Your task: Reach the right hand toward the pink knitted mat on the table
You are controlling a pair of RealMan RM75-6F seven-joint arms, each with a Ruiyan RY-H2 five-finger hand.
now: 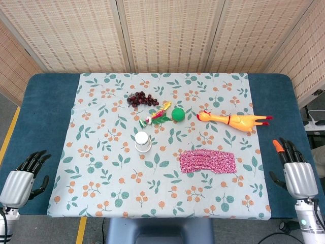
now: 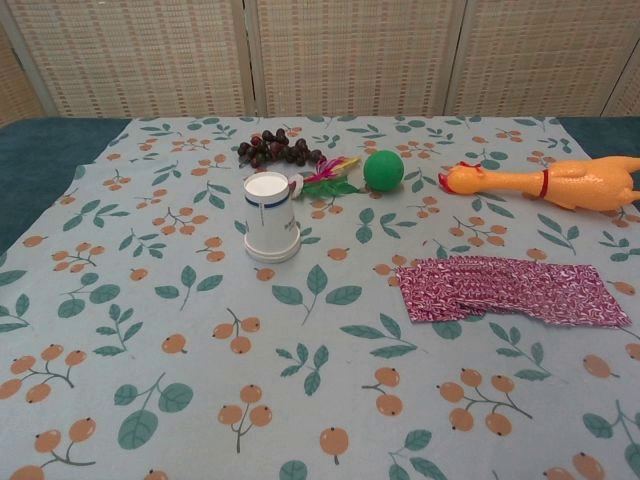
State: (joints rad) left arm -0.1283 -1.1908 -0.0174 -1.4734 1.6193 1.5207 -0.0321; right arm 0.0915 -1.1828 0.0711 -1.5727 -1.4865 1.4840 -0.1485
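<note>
head view: desk (image 1: 51,101) has a dark blue top with a floral cloth (image 1: 101,152) laid over most of it. pink knitted mat (image 1: 207,161) lies flat on the cloth, right of centre, toward the near edge. right hand (image 1: 295,170) sits at the near right corner of the desk, off the cloth, fingers spread and pointing away from the robot, holding nothing; well apart from the mat. left hand (image 1: 25,175) at the near left corner, also off the cloth, fingers apart, nothing in it. further back on the cloth: rubber chicken (image 1: 234,120) lying on its side behind the mat, green ball (image 1: 178,114) left of it, a small colourful toy (image 1: 156,115) just beside the ball, dark grapes (image 1: 142,99) behind that, white cup (image 1: 142,142) near centre. chest view: mat (image 2: 510,292) flat at right, cup (image 2: 271,216) upside down left of it, grapes (image 2: 275,148), ball (image 2: 383,170) and chicken (image 2: 555,185) in a row behind. neither hand shows here.
</note>
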